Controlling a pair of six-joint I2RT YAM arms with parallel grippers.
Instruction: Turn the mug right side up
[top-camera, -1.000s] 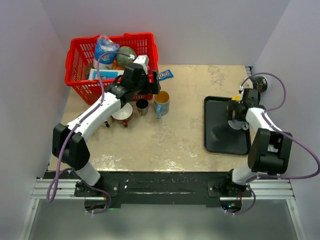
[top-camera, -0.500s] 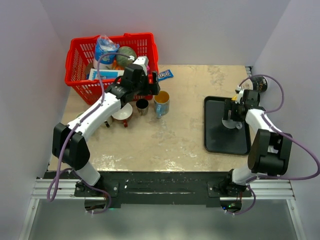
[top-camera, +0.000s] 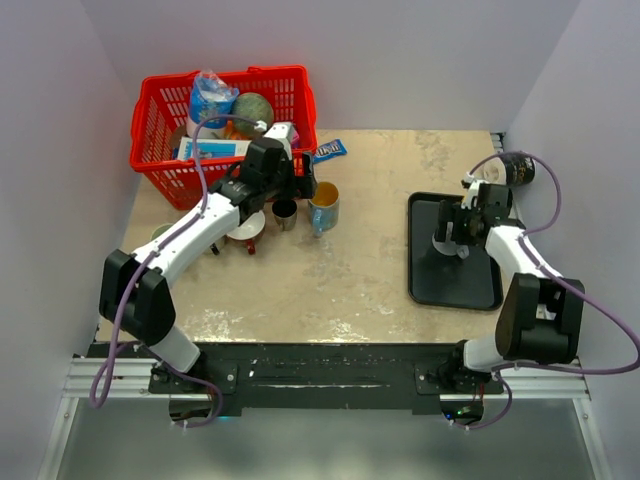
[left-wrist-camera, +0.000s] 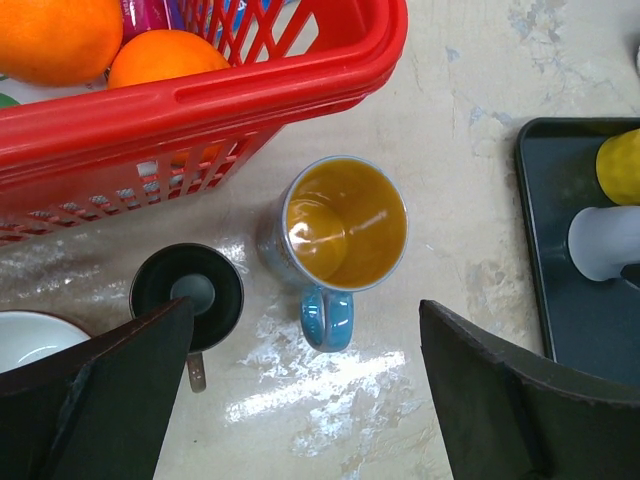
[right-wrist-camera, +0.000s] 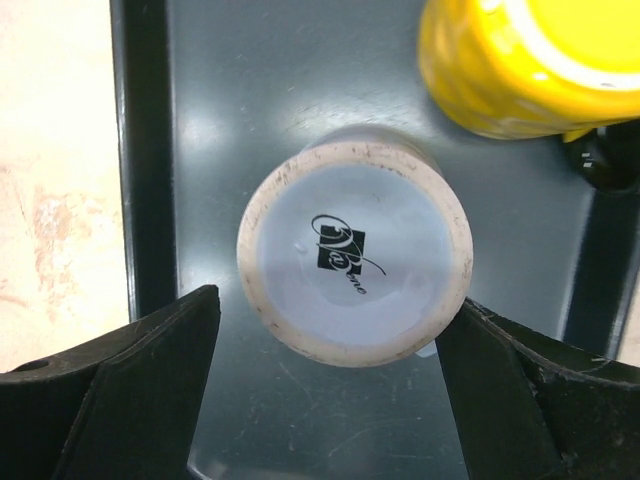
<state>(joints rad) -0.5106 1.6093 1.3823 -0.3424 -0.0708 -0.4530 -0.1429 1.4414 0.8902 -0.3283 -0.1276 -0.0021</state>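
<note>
One basket (left-wrist-camera: 250, 85), one tray (left-wrist-camera: 555, 340), two oranges (left-wrist-camera: 50, 35) (left-wrist-camera: 165, 55), one blue mug (left-wrist-camera: 345, 225), one inverted mug (right-wrist-camera: 353, 262).

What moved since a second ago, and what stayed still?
The right gripper slid left across the black tray and now hangs open over the upside-down white mug, not holding it. The left gripper drew back a little, open above the upright blue mug. Nothing was grabbed or let go. The blue mug, small black cup and red basket stayed put.
</note>
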